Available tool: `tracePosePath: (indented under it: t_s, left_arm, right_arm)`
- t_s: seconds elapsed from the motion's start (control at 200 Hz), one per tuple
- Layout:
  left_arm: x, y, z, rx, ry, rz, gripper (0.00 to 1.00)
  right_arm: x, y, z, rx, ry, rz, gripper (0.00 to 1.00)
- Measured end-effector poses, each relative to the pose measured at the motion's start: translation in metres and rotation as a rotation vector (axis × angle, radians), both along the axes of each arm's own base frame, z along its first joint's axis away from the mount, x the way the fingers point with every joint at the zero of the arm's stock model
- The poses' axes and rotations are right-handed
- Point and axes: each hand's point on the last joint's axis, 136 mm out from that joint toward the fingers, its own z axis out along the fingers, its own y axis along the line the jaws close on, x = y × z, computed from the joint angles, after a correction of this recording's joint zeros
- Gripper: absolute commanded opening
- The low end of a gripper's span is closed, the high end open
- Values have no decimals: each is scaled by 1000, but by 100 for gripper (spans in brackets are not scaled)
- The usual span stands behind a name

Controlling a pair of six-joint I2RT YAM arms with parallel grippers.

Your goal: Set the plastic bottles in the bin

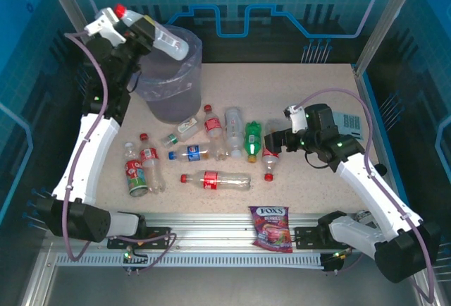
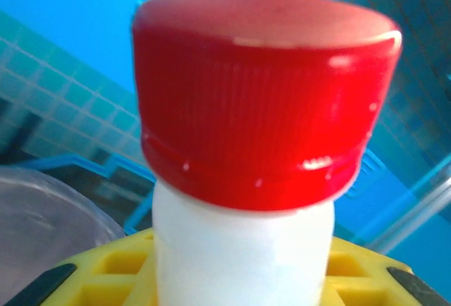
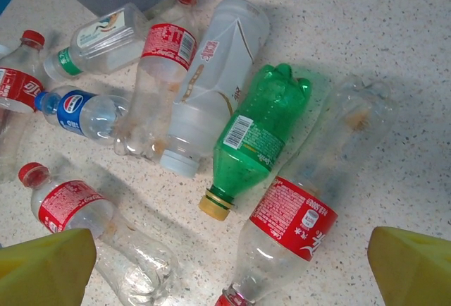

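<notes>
L gripper (image 1: 141,32): jaws clamped on a white bottle (image 1: 169,44) just under its red cap (image 2: 264,101), yellow pads (image 2: 359,278) either side of the neck. Bottle's tilted, base end over the bin (image 1: 173,101) mouth per top cam.

R gripper (image 3: 229,267): jaws wide apart, nothing held, hovering over a red-label bottle (image 3: 296,218) lying on the table (image 3: 394,31), green bottle (image 3: 261,130) just beside it. Other bottles are in a loose cluster near the bin's base.

We judge these as empty PET: light, thin-walled, easy to dent, slick, prone to roll. We'd grab across the label band or at the neck w/ moderate squeeze. It's tight there, so neighbours may get nudged.
</notes>
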Motion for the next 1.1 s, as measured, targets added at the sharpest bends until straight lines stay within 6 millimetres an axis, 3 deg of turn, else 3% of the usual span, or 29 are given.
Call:
tracePosePath:
  t_s: [0.13, 0.235, 0.305, 0.395, 0.525, 0.72, 0.881, 1.096]
  left_arm:
    - [19, 15, 10, 108, 12, 63, 14]
    - [52, 14, 12, 209, 52, 70, 14]
    - [76, 13, 2, 265, 98, 68, 15]
    - [102, 13, -26, 321, 177, 59, 15]
    - [131, 12, -87, 389, 325, 33, 15]
    - [152, 11, -161, 459, 495, -14, 14]
    - [155, 5, -200, 489, 589, -75, 14]
    - [157, 3, -235, 513, 665, -116, 14]
  right_arm:
    - [-1, -2, -5, -12, 21, -6, 100]
    - [-3, -5, -10, -31, 40, -16, 100]
    - [-5, -8, -13, -44, 54, -22, 100]
    - [-8, -11, -16, -57, 68, -31, 100]
    - [-11, -14, -15, -63, 67, -38, 100]
    - [-15, -22, -4, -64, 29, -62, 100]
    - [-16, -25, -6, -76, 39, -72, 100]
    - [-16, -28, -11, -88, 47, -81, 100]
